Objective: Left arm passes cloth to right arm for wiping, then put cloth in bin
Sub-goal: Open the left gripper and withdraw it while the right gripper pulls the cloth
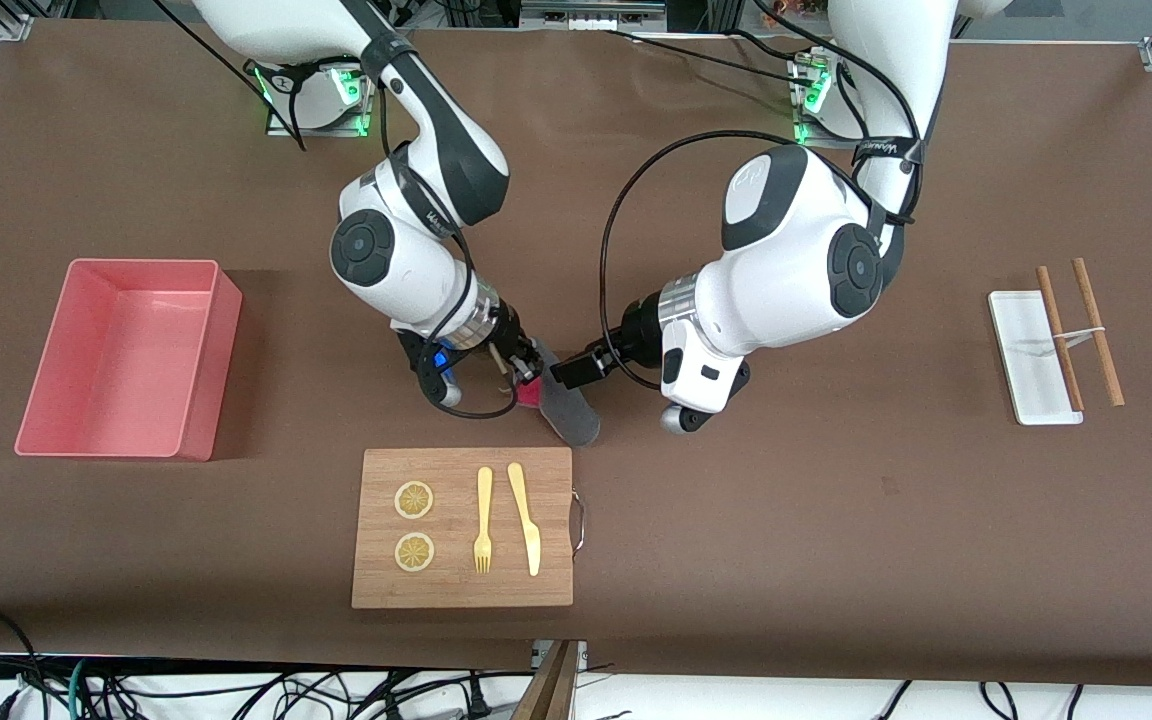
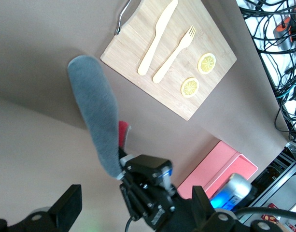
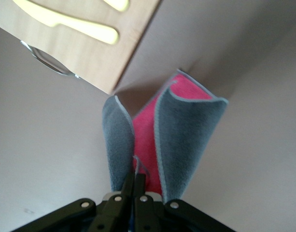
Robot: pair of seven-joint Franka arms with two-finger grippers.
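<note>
Lying nearest the front camera is the cutting board (image 1: 463,527); over the bare table just past it, the cloth (image 1: 564,405) (grey outside, crimson inside) is pinched by the right gripper (image 1: 526,372), while the left gripper (image 1: 576,368) is spread wide, gripping nothing.

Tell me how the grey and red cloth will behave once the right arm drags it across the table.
Probably floppy: the cloth hangs folded from the shut right gripper, its free end drooping. Likely light, since a pinch at one edge carries it. Its fuzzy grey face may catch on the table and bunch up. The left gripper stands open beside it.
</note>
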